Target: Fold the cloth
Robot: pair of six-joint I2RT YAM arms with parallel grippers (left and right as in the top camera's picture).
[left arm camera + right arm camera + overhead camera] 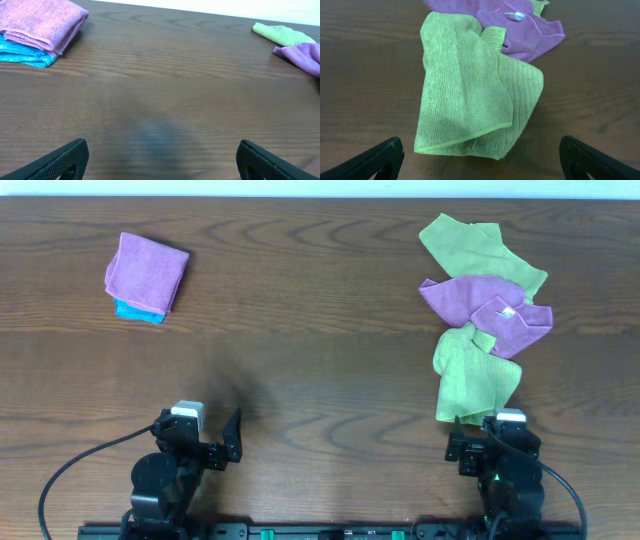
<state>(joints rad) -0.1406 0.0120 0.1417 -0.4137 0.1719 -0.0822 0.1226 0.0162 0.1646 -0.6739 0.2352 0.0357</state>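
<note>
A crumpled green cloth lies at the right, just beyond my right gripper; in the right wrist view it fills the middle, between and ahead of the open fingers. A crumpled purple cloth with a white tag lies behind it, and another green cloth farther back. My left gripper is open and empty over bare table. A folded purple cloth sits on a folded blue cloth at the far left.
The dark wooden table spans the view. The folded stack shows at the top left of the left wrist view. Black cables run from both arm bases at the front edge.
</note>
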